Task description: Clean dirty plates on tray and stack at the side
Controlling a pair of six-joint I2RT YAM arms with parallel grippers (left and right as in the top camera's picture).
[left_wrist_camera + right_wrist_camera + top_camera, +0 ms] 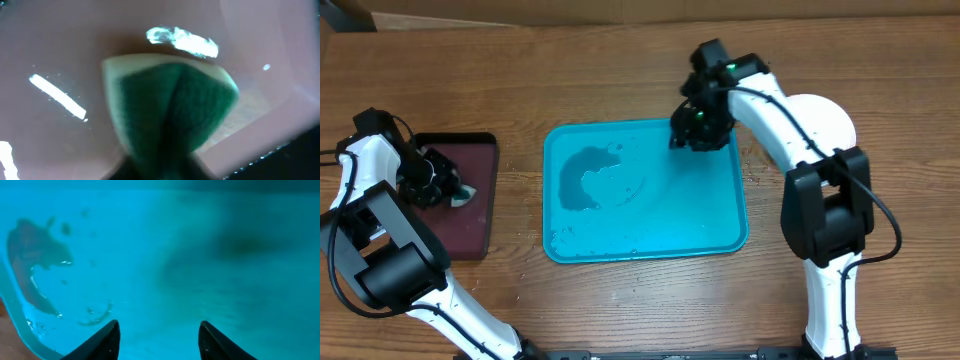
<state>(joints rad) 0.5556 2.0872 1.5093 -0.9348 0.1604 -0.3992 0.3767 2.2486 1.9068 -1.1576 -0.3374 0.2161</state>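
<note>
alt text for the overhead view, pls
Turquoise tray on a wooden table, wet with a dark puddle, no plates visible. Right gripper hangs over its top-right corner; left gripper is over a maroon tray, a sponge at its tip.

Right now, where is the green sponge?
Far left in the overhead view, the green sponge is over the maroon tray, at the left gripper, left of the blue tray.

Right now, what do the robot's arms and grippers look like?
The left arm and right arm have white rounded shells, black joint blocks and thin black cables. The left gripper and right gripper are black; a small green light glows by the right wrist.
</note>
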